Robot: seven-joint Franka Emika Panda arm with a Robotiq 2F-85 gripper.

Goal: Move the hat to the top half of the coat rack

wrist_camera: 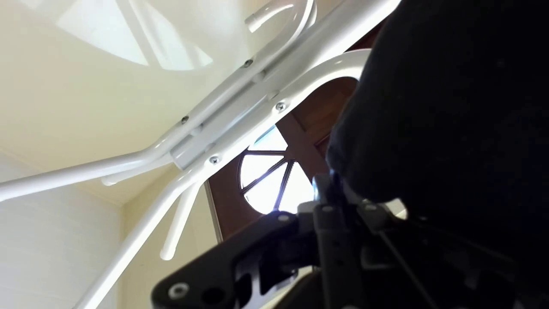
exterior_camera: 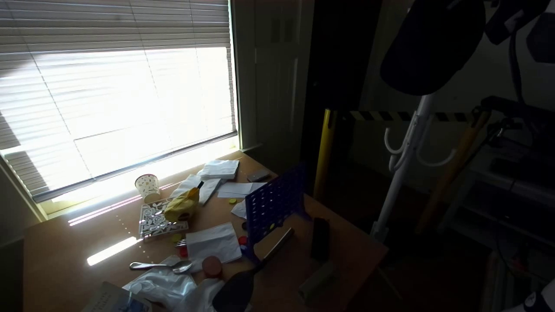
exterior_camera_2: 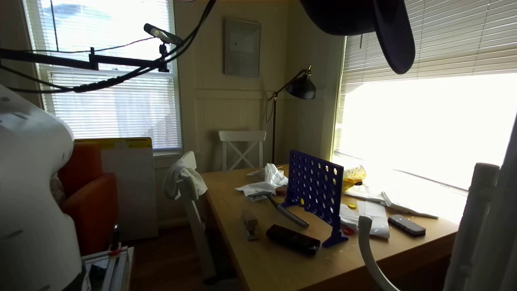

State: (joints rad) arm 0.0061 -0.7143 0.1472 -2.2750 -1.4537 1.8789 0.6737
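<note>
The fingers (wrist_camera: 326, 214) pinch the dark hat (exterior_camera: 433, 47) near the white coat rack (exterior_camera: 399, 173). Whether hat and rack touch is unclear.

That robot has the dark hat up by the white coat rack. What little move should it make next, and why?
Probably ease the hat a little toward a top hook of the coat rack, without letting go. In the wrist view, the gripper is shut on the hat's edge, while that hook's tip shows with no hat on it.
</note>
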